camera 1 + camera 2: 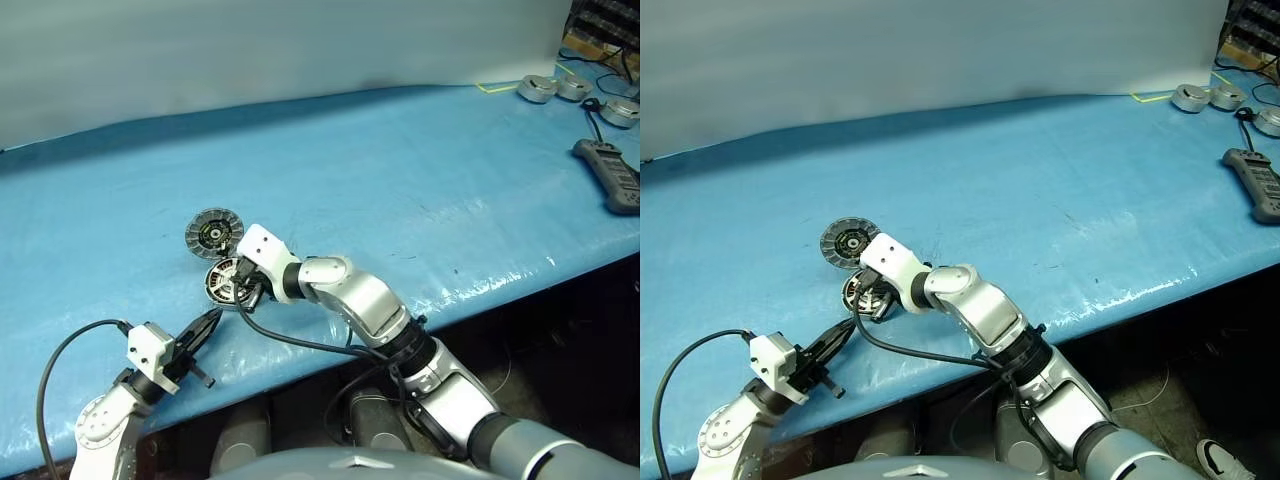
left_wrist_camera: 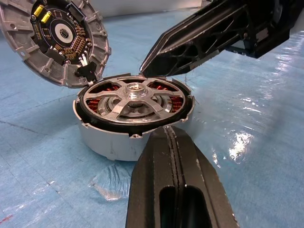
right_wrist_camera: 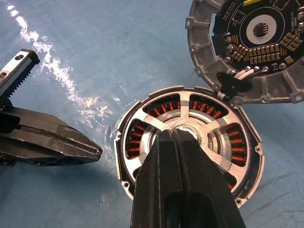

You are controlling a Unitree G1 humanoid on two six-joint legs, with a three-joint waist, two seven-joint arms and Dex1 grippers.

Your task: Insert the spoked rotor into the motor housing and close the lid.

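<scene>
Spoked rotor (image 2: 134, 99) seated in motor housing (image 2: 114, 142) on blue counter (image 1: 420, 190); lid (image 2: 52, 40) hinged open alongside. Right pincer (image 3: 178, 137) closed, tips over hub. Left pincer (image 2: 166, 137) closed, empty, beside housing. Insertion apparently done; next, folding lid down flat.

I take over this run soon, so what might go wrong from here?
The spoked rotor already sits in the motor housing, with the shut right gripper over its hub; pushing off-centre may tilt or jam it. The lid stands open at the housing's edge, its short wires near the hinge, so closing could pinch them. The shut left gripper, close beside the housing, might nudge it.
</scene>
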